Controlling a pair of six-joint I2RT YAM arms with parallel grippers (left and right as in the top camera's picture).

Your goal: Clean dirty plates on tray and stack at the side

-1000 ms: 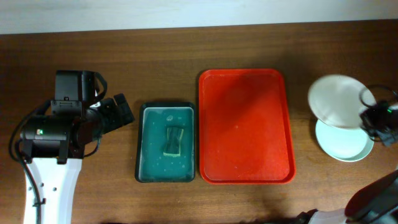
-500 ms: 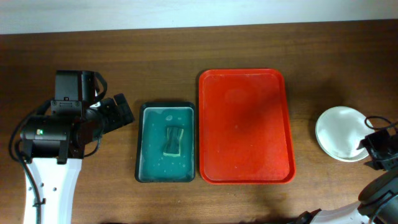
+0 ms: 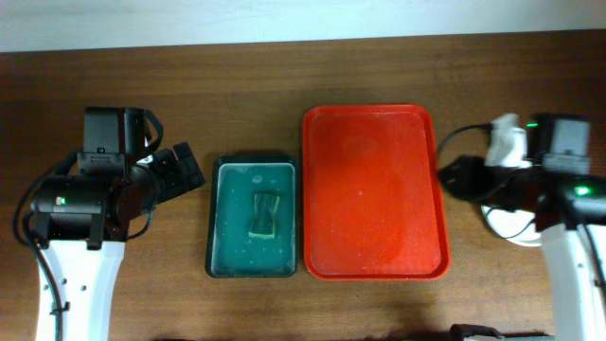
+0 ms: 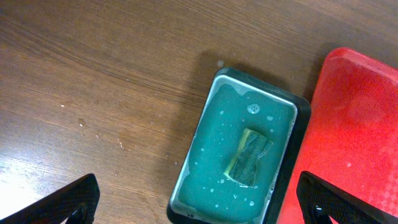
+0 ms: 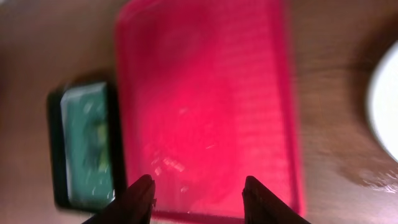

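The brown wooden table (image 3: 284, 85) filled the whole scene, and on it, a little right of the middle, lay the red tray (image 3: 374, 199) with its long side running away from the robot. Just beside its left rim, close but apart, sat the dark green basin (image 3: 230, 248) with greenish water in it. The plates (image 5: 387, 102) were off the tray, on the table to its right. From the right wrist camera I saw only a pale curved edge, and from above the right arm covered nearly all of them, so I could not count them or see if they were clean. In the basin, the sponge (image 3: 264, 214) lay near the middle, with some small bubbles around it. The left gripper (image 4: 198, 182) hung over the table beside the left of the basin. Its two black fingers were very wide apart, and nothing was between them. The right gripper (image 5: 198, 186) was above the right rim of the tray and faced across it. The picture there was blurred, but the fingers clearly stood apart with a moderate gap and held nothing.
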